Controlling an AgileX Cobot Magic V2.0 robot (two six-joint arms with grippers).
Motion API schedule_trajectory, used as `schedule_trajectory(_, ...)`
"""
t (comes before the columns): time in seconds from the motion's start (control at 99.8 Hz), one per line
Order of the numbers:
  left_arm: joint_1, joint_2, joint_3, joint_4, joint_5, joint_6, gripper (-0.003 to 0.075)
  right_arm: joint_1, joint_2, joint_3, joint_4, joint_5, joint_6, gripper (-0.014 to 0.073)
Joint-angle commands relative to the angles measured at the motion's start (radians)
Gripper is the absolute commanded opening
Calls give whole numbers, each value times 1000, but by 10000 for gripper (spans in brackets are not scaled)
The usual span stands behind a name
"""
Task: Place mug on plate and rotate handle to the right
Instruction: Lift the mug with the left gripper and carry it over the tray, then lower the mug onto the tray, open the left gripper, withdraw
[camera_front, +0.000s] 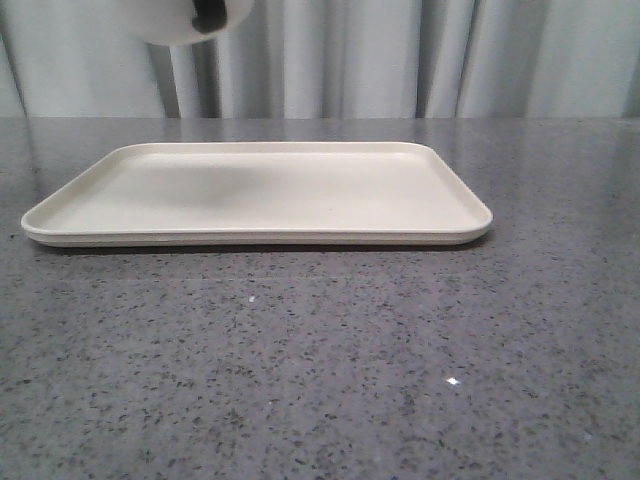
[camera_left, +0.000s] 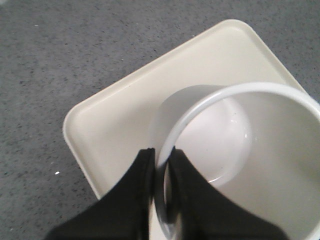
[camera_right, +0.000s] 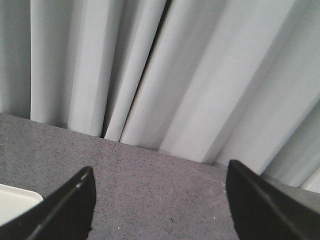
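The mug (camera_left: 240, 165) is pinched at its rim by the left hand (camera_left: 161, 172) and held above the plate (camera_left: 125, 125). Lowering is required next; the handle (camera_front: 208, 16) apparently faces the front. The right hand (camera_right: 157, 207) is spread, idle.

Grey speckled stone-look tabletop (camera_front: 320, 380) w/ small glints of light; pale grey pleated curtain (camera_front: 400, 60) hanging behind far edge, folds falling to table level
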Motion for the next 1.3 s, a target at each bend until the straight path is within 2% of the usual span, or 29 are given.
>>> schedule_trajectory(0.0,-35,7,-43,-27,-43,-2,-20,1,-3,-29,-23,-72,-6,542)
schedule_trajectory(0.341,-63,121,-43,-77,-11,-2,-20,1,-3,-29,-23,-72,-6,542)
schedule_trajectory(0.732,-63,170,-43,-90,42,-2,-20,1,-3,-29,-23,-72,-6,542)
schedule_trajectory(1.293,-63,193,-42,-115,42,-2,-20,1,-3,-29,-23,-66,-6,542)
